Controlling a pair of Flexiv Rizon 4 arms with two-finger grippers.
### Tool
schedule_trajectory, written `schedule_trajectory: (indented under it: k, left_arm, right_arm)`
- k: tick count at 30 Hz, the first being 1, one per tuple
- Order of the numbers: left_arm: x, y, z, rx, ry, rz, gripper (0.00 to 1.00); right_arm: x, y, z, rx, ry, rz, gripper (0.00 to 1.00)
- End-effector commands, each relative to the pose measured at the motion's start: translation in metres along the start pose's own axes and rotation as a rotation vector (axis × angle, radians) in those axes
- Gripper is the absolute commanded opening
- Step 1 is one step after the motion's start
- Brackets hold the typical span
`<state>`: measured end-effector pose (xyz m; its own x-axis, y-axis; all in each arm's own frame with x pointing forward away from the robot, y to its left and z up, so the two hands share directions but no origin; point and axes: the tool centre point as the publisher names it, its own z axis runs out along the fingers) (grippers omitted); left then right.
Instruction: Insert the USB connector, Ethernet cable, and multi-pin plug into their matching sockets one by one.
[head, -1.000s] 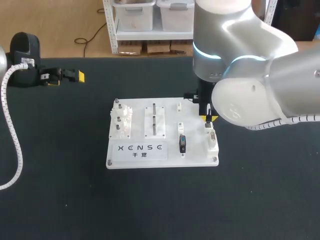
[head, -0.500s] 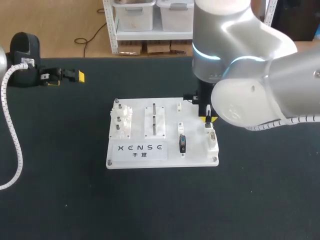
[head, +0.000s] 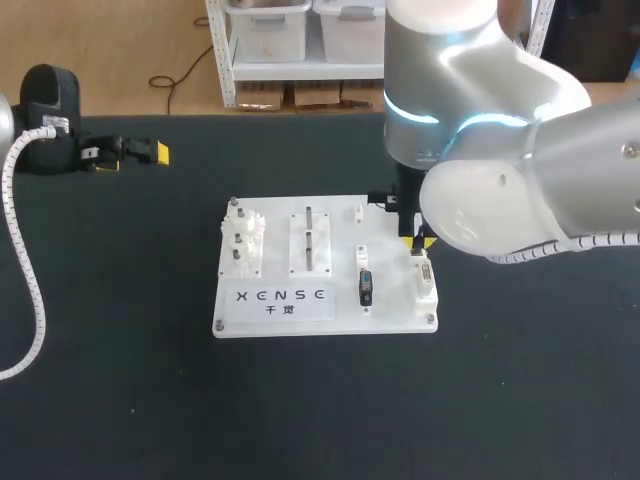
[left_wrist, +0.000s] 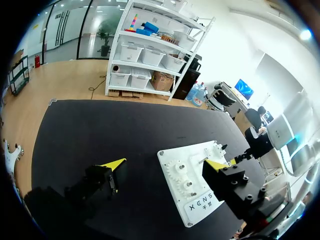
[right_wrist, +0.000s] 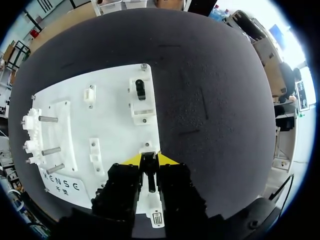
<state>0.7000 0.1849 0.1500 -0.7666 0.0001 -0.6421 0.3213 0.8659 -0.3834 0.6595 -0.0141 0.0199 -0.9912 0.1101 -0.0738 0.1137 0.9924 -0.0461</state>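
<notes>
Most of the right gripper (right_wrist: 149, 160) was hidden in the head view behind the bulk of the right arm (head: 490, 150). Its black fingers and yellow tips were seen there, at the right edge of the white board (head: 325, 320). In the right wrist view its fingers were seen close together, pinching a thin dark plug (right_wrist: 150, 174) from both sides. Which of the three connectors this was could not be made out.

The plug was held over the far end of the white block (head: 427, 292) that carried the multi-pin socket (head: 423, 272). Whether it touched the block could not be told. A black connector (head: 365, 288) was seen in a white holder (head: 363, 258) just left of that block. Gears (head: 243, 245) and upright pegs (head: 308, 238) were seen on the board's left half.

The left gripper (left_wrist: 167, 163) was placed at the far left of the table (head: 120, 400), well apart from the board, with its fingers spread wide. Its arm was cut off at the head view's left edge. The board was set well back from every table edge that was seen. A broad stretch of black surface lay between it and the left gripper.
</notes>
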Motion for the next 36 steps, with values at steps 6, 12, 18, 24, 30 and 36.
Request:
schedule_trajectory:
  k: [6,12,18,24,30,36]
  left_arm:
    - [0.000,0.000,0.000,0.000,0.000,0.000,1.00]
    - [0.000,0.000,0.000,0.000,0.000,0.000,1.00]
    - [0.000,0.000,0.000,0.000,0.000,0.000,1.00]
    - [0.000,0.000,0.000,0.000,0.000,0.000,1.00]
    - [0.000,0.000,0.000,0.000,0.000,0.000,1.00]
    - [0.000,0.000,0.000,0.000,0.000,0.000,1.00]
  right_arm:
    - [-0.002,-0.005,0.018,0.015,0.043,0.029,0.00]
    - [-0.007,-0.007,0.018,0.003,0.066,0.048,0.00]
    - [-0.011,-0.008,0.018,0.003,0.074,0.058,0.00]
    - [-0.008,-0.007,0.015,0.002,0.071,0.051,0.00]
    - [-0.004,-0.006,0.002,-0.003,0.049,0.041,1.00]
    - [-0.003,-0.002,-0.022,-0.009,0.010,0.052,1.00]
